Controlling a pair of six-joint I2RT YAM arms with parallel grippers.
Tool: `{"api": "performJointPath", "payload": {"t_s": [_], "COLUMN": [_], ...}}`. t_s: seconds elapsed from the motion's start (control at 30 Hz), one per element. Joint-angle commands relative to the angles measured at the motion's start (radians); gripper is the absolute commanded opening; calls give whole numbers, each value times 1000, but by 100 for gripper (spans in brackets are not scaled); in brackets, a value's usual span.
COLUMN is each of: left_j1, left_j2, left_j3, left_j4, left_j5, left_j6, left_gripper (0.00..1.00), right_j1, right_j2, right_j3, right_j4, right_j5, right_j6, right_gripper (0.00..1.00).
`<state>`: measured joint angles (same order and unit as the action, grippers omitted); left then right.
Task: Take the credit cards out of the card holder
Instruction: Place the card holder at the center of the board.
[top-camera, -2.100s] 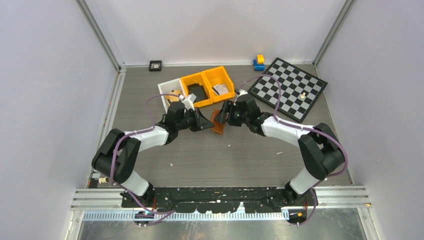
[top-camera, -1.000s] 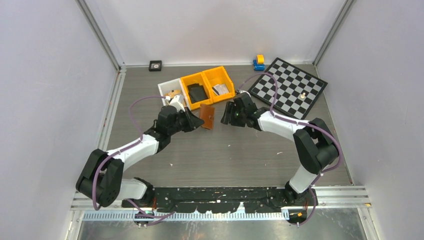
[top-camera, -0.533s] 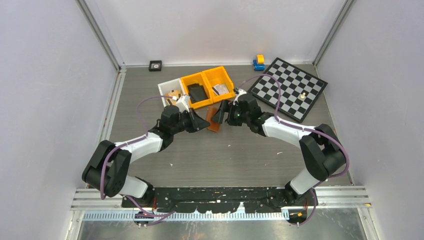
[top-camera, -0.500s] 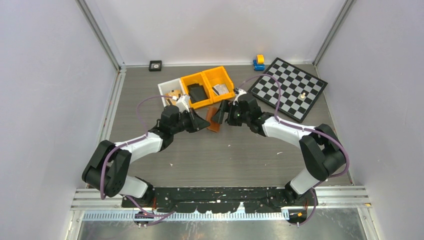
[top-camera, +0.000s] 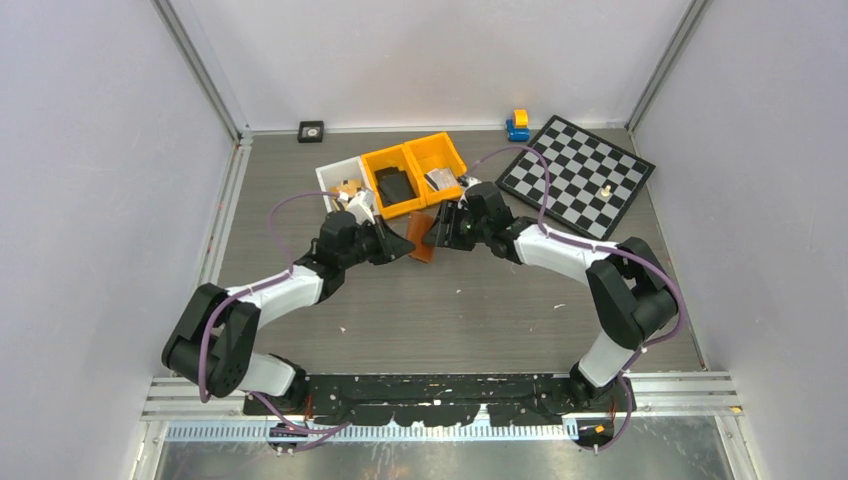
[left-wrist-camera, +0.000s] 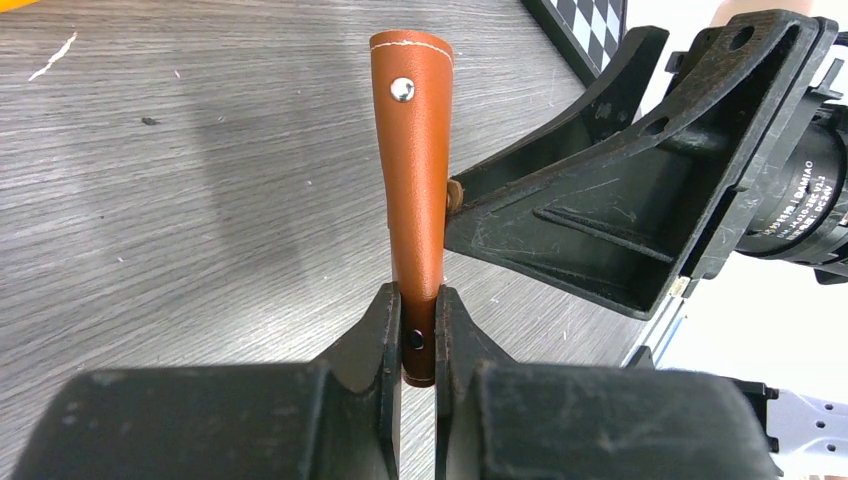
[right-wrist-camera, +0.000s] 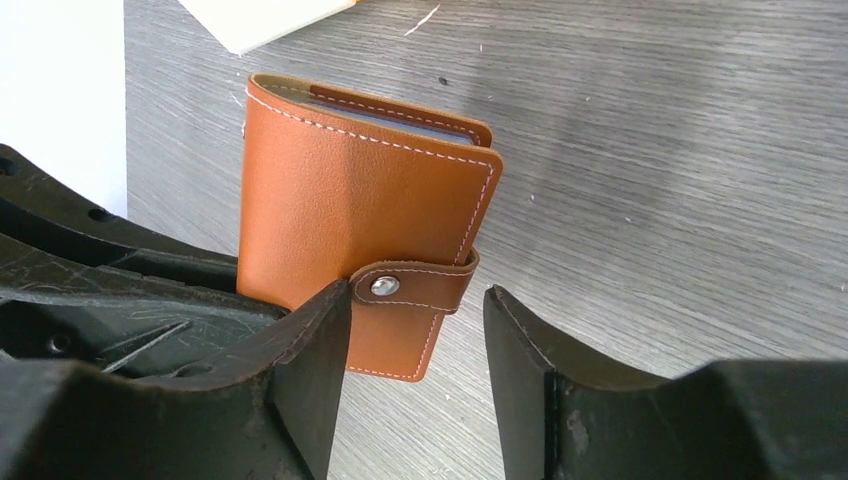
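Right hand (right-wrist-camera: 418, 330) nearer, beside card holder (right-wrist-camera: 340, 200)

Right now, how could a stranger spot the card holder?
Find the two orange plastic bins beside the chequered chessboard. Just before them, the left gripper pinches a flat reddish-brown leather card holder by its edge. Unlike the flat black object lying in a bin, it has white stitching and a snapped strap.

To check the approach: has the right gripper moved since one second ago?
Yes. The right gripper shifted left, away from the chessboard, closing on the card holder.
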<state>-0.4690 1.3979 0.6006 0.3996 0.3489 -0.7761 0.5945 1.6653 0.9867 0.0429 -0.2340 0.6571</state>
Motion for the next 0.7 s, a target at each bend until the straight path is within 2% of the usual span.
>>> {"api": "performJointPath", "payload": {"t_s": [0.0, 0.17, 0.67], "left_j1": [-3, -3, -2], "left_j2": [-67, -64, -120], "left_j3": [10, 17, 17], "left_j4": [95, 71, -8], "left_j5": [17, 5, -63], "left_j6": [8, 9, 42], "left_gripper": [0, 0, 0], "right_j1": [2, 2, 2], "right_j2": [31, 40, 89], "right_j3": [52, 80, 130], "right_j4": [-108, -177, -250], "right_j5": [76, 146, 187], "right_j6": [-23, -37, -52], "right_gripper": [54, 43, 37]}}
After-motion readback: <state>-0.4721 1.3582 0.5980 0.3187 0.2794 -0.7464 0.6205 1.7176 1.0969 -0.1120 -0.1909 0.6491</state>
